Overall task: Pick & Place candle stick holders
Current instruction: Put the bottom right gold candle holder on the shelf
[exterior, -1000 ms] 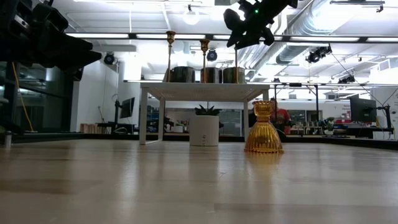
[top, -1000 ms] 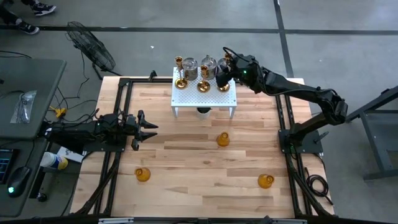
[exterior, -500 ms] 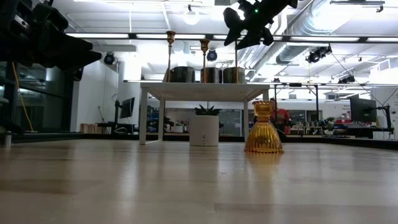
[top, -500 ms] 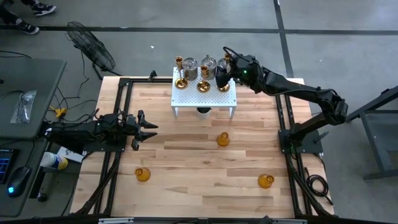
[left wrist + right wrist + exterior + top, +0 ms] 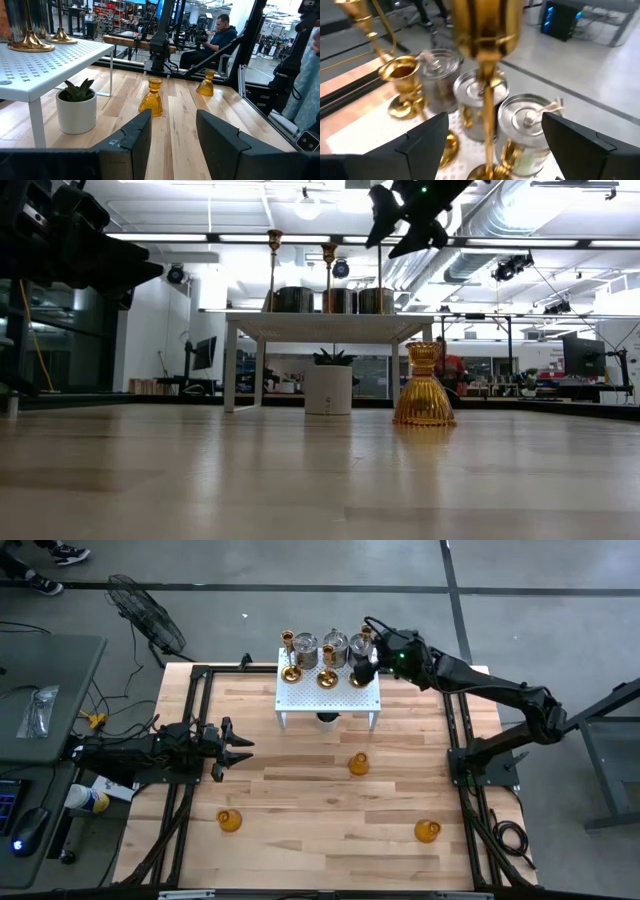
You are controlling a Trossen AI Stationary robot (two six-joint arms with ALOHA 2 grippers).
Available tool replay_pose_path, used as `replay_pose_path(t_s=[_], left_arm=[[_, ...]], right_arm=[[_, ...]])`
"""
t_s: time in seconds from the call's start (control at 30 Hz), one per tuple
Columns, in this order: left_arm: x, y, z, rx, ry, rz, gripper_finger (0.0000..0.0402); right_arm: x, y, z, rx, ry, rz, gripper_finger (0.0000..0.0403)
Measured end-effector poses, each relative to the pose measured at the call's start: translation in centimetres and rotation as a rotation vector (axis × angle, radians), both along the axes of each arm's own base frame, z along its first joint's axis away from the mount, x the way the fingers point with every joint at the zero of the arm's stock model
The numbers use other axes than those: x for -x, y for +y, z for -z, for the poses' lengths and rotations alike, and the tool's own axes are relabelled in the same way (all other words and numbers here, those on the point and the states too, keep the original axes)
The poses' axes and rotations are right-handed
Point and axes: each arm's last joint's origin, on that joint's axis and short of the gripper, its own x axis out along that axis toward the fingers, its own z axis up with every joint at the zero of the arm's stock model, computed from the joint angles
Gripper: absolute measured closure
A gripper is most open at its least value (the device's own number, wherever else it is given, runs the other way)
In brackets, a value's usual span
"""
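Note:
Three slim gold candlesticks (image 5: 289, 665) (image 5: 327, 672) (image 5: 362, 670) stand on their round bases on the white perforated rack (image 5: 330, 695), with three silvery jars (image 5: 335, 644) behind them. Three amber holders (image 5: 358, 764) (image 5: 230, 820) (image 5: 428, 831) stand on the table. My right gripper (image 5: 373, 650) is open above the rack's far right corner; its fingers stand either side of the right candlestick (image 5: 487, 100), touching nothing. It also shows in the low view (image 5: 400, 220). My left gripper (image 5: 235, 745) is open and empty at the table's left.
A small plant in a white pot (image 5: 328, 385) stands under the rack. The metal frame rails (image 5: 455, 740) run along the table's left and right sides. A seated person (image 5: 217, 37) shows beyond the table in the left wrist view.
My right gripper has opened wider at the right gold candlestick, which stays upright on the rack.

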Motion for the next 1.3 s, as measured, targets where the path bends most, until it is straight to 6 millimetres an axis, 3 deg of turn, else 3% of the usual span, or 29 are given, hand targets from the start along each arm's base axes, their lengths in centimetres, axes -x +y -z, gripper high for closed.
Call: replay_pose_path(t_s=[0.4, 0.7, 1.3], left_arm=[[0.0, 0.0, 0.0, 0.0, -0.001, 0.0, 0.025], [0.0, 0.0, 0.0, 0.0, 0.0, 0.0, 0.025], [0.0, 0.0, 0.0, 0.0, -0.001, 0.0, 0.025]], right_arm=[[1.8, 2.8, -0.8, -0.077, 0.057, -0.148, 0.0089], [4.7, 4.5, -0.8, -0.162, 0.187, -0.15, 0.0089], [9.6, 9.5, -1.1, -0.388, 0.257, -0.136, 0.0089]])
